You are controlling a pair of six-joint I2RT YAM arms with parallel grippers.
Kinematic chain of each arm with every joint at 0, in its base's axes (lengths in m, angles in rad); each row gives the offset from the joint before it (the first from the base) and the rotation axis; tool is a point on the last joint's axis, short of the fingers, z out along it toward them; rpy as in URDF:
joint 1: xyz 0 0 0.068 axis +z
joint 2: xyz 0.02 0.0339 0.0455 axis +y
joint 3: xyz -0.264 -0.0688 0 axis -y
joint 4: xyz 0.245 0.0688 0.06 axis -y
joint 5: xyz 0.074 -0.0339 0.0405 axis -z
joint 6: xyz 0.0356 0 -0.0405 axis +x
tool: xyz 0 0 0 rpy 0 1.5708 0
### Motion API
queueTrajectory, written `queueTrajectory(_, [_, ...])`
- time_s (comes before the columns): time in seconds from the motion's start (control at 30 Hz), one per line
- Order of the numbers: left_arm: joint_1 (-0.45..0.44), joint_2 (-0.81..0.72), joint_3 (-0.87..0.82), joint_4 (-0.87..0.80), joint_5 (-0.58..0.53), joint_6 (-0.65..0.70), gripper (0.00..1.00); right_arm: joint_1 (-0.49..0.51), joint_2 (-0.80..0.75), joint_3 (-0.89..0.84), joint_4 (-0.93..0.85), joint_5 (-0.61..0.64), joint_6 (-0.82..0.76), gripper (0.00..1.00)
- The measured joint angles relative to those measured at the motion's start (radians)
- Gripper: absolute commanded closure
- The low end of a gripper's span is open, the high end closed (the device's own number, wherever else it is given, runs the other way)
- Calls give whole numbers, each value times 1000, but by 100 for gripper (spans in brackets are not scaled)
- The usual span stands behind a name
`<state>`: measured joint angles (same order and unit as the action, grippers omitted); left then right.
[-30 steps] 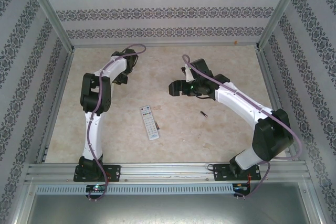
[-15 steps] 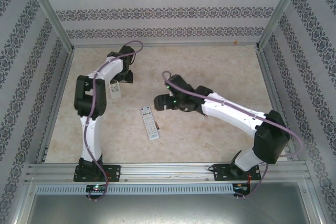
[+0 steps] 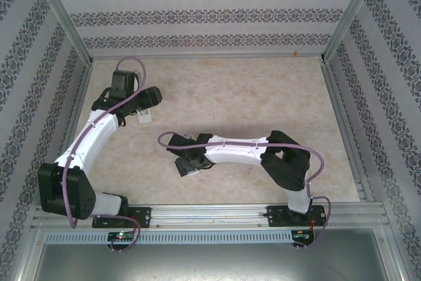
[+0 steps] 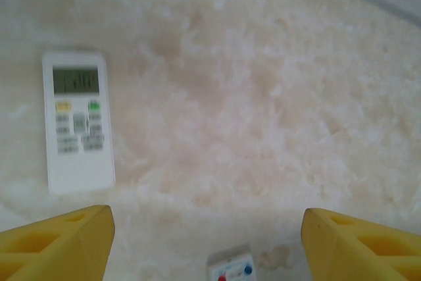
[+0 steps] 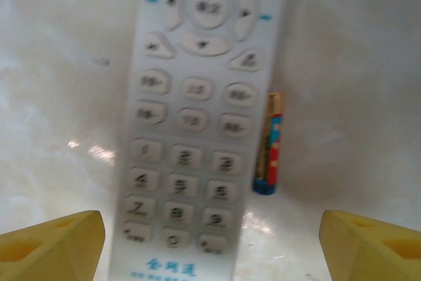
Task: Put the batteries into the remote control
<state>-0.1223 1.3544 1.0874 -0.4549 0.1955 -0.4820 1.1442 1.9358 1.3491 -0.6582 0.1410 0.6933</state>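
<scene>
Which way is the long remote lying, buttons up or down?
Buttons up: the long remote shows its keypad to the right wrist camera.

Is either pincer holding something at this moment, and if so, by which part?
Nothing is held. The left pincer is open above the beige table; the right pincer is open wide over the long white keypad remote, not closed on it.

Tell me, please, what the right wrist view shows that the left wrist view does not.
Right wrist, not left: a long grey remote with number keys, and a battery lying close beside its right edge. Left wrist, not right: a small white remote with a display, and a white object with red and blue dots. Both: the pale tabletop and an open yellow-fingered gripper, the right gripper or the left gripper.
</scene>
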Motion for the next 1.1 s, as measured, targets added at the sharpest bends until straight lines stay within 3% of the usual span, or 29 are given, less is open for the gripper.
queueTrajectory(0.1, [0, -2, -53, 6, 15, -23, 24, 19, 17, 29, -23, 0, 13, 29])
queueTrajectory(0.43, [0, -2, -64, 71, 47, -50, 22, 24, 61, 34, -31, -21, 37, 41])
queueTrajectory(0.53, [0, -2, -66, 92, 75, -51, 21, 23, 80, 50, -35, -25, 31, 49])
queueTrajectory(0.73, [2, -55, -96, 112, 141, -80, 21, 7, 28, 31, -10, -34, 11, 57])
queueTrajectory(0.93, [6, -152, -121, 213, 320, -193, 21, -192, -302, -136, 162, -202, -23, 64])
queueTrajectory(1.03, [0, -148, -120, 265, 426, -232, 21, -278, -354, -129, 244, -281, -56, 64])
queueTrajectory(1.1, [-13, -122, -116, 285, 485, -249, 20, -283, -353, -121, 268, -330, -77, 63])
